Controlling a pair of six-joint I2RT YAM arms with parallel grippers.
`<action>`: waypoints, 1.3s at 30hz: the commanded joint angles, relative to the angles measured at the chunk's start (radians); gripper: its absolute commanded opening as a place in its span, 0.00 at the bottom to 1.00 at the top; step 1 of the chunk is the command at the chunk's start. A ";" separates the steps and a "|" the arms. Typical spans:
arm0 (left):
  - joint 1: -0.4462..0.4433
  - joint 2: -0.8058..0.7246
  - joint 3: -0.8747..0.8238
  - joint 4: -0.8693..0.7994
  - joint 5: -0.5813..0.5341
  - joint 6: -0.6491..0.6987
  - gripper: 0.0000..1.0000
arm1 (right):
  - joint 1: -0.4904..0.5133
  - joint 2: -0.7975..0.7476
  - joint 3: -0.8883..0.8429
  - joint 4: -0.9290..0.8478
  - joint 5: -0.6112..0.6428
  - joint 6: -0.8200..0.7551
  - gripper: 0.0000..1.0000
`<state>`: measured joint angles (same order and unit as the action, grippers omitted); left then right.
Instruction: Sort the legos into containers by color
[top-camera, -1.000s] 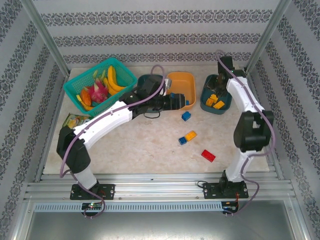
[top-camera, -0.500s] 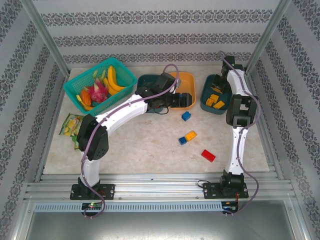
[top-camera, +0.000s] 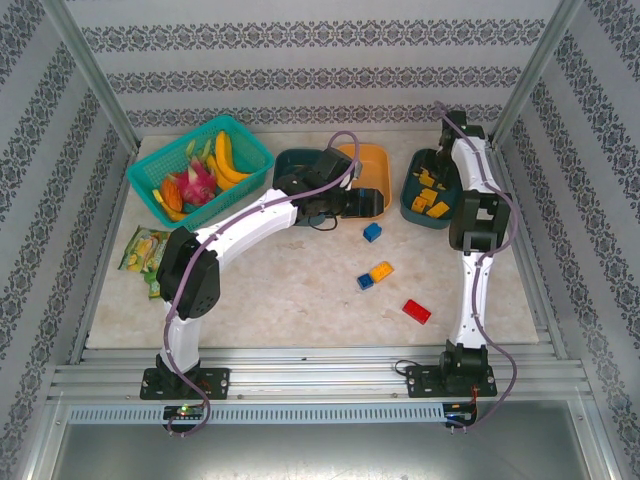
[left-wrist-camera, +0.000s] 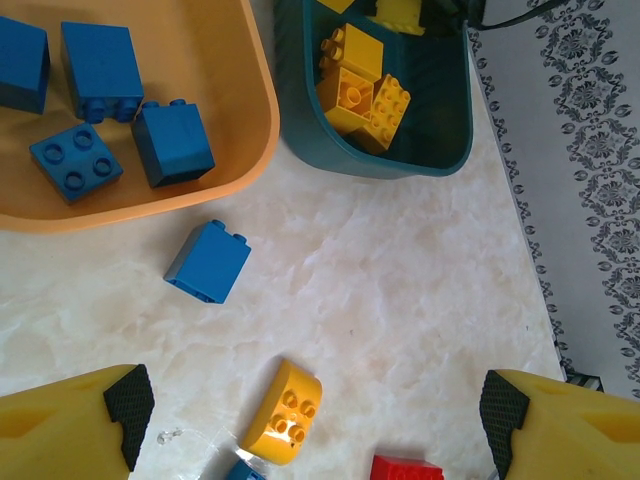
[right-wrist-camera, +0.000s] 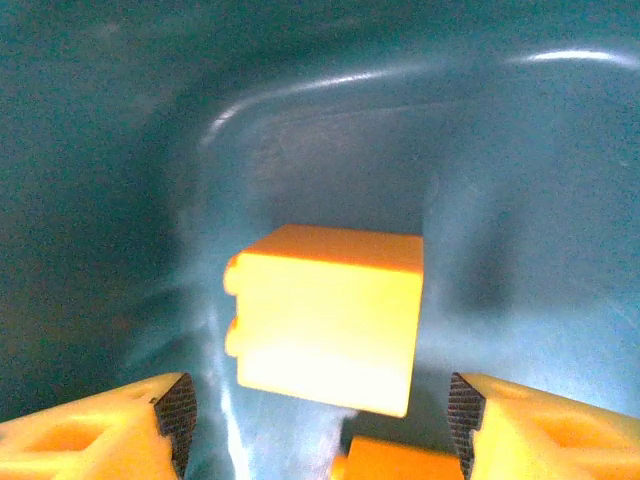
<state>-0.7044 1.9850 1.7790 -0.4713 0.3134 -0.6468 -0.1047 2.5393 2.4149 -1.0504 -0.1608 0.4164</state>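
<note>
On the table (top-camera: 300, 290), a basket (top-camera: 200, 170) sits at ten o'clock and a packet (top-camera: 140, 245) at nine. Tubs (top-camera: 407, 195) line twelve to two o'clock, holding bricks (top-camera: 437, 208). Loose bricks (top-camera: 372, 232) trail from centre toward four o'clock.

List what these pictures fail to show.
- Left teal tub: contents hidden by the left arm, top view.
- Red brick: cut off by the bottom edge, left wrist view.
- Yellow brick: blurred, right wrist view; resting or falling, unclear.
</note>
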 joint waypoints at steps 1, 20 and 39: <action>0.011 -0.064 0.036 -0.061 -0.011 0.000 0.87 | 0.030 -0.192 -0.022 0.000 0.033 0.023 0.70; -0.185 -0.279 -0.321 -0.069 0.073 0.404 0.82 | 0.336 -1.348 -1.065 0.025 0.119 0.494 0.62; -0.392 0.042 -0.346 0.397 0.058 1.082 0.89 | 0.305 -1.722 -1.164 -0.331 0.047 0.716 0.64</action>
<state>-1.0676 1.9949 1.3701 -0.1783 0.3885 0.3279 0.2260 0.8436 1.2400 -1.2659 -0.1062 1.0725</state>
